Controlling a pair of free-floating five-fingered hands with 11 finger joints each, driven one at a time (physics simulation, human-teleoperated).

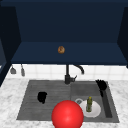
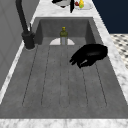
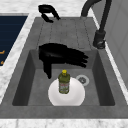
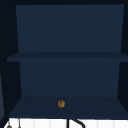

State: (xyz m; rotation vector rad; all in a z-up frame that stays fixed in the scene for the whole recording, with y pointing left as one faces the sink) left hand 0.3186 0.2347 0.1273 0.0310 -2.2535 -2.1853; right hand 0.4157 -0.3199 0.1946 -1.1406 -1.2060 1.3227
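The right hand (image 3: pixel 62 56) hovers with fingers straight and relaxed, holding nothing, just above the green bottle (image 3: pixel 64 82) standing upright on a white plate (image 3: pixel 75 96) in the sink basin (image 3: pixel 100 82). The left hand (image 1: pixel 42 97) hangs over the drainboard, fingers loosely curled and empty. A careless descent could likely tip the bottle.

Dark navy open wall cabinet (image 4: pixel 70 37) fills twelve o'clock, one shelf board (image 4: pixel 67 57) across its middle; below it a white tiled back wall (image 1: pixel 45 71); a speckled grey-white marble counter (image 1: pixel 8 100) runs from nine to three o'clock around a grey stone sink (image 1: pixel 30 105); a black curved tap (image 1: pixel 68 75) rises at centre; light even.
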